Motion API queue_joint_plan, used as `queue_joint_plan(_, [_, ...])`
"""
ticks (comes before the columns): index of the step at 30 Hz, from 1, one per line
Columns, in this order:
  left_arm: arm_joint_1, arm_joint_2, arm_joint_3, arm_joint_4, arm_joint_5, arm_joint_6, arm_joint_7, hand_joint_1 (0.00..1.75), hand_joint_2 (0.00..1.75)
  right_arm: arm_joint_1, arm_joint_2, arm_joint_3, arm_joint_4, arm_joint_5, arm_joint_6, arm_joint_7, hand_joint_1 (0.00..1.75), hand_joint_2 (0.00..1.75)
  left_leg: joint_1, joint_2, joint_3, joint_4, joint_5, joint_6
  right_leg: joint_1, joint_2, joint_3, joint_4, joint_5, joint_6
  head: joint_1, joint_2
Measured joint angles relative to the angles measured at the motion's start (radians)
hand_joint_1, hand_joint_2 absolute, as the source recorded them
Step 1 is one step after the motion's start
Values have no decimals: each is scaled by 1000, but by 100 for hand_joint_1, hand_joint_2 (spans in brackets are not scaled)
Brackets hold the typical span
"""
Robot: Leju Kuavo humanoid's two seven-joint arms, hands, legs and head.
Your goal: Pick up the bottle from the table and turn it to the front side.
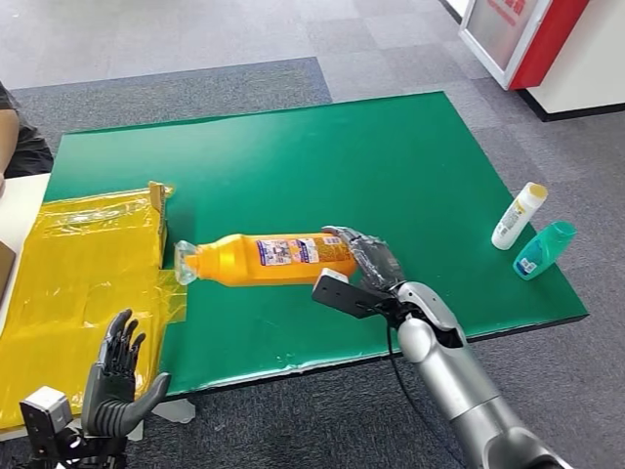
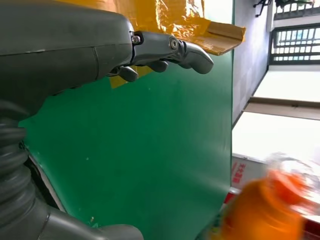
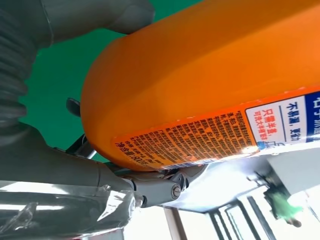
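Note:
An orange bottle (image 1: 272, 259) with a printed label is held lengthwise above the green mat (image 1: 332, 147), its clear cap pointing toward the yellow box. My right hand (image 1: 372, 259) grips its base end; in the right wrist view the bottle (image 3: 207, 80) sits between the thumb and the fingers (image 3: 154, 185), label text showing. The bottle is raised off the mat. My left hand (image 1: 118, 376) hovers open off the near left edge, fingers spread. From the left wrist, the fingers (image 2: 170, 50) are extended over the mat and the bottle (image 2: 264, 210) is a blur.
A yellow plastic-wrapped box (image 1: 73, 274) stands at the mat's left, close to the cap. A white bottle (image 1: 519, 216) and a teal bottle (image 1: 544, 249) lie near the right edge. A person's arm (image 1: 15, 137) shows far left. A red-and-white cabinet (image 1: 538, 39) stands beyond.

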State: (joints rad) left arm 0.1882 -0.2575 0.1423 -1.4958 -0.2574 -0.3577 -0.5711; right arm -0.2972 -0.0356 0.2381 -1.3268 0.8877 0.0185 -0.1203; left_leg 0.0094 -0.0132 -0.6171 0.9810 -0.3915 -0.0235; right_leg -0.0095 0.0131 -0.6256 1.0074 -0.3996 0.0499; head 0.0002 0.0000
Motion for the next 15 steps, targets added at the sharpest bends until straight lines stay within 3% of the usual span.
queue_joint_plan(8, [-33,-35,-11,-89,159,-65,152,0,175,98,174,-57,-123,-59,-20,-82,175,175,0,0,0,0,0,0,0,0,0,0,0,0,0,0])
queue_joint_plan(15, [-86,-32,-109,-146,323,-53,291,0,175,113,234,-63,-76,-23,-140,-145,175,175,0,0,0,0,1,0,-1,0,0,0,1,0,0,0])
